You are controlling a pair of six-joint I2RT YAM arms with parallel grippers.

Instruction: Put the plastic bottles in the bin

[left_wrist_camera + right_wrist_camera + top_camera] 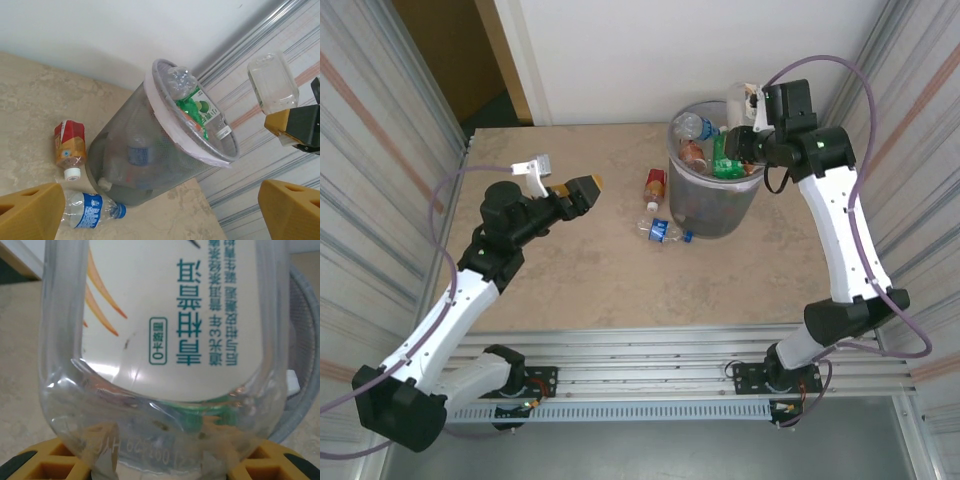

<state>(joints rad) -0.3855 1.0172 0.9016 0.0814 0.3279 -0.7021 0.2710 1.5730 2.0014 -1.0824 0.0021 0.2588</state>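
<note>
Though mottled, tabletop (620, 285) between ribbed walls (370, 120)

A beige, marbled worktop (600, 290) spreads across the middle. A white wall (700, 50) stands at twelve o'clock, ribbed metal panels (370, 130) at nine and three, a brown door (455, 50) at eleven, and aluminium rails (650, 360) at six.
</note>
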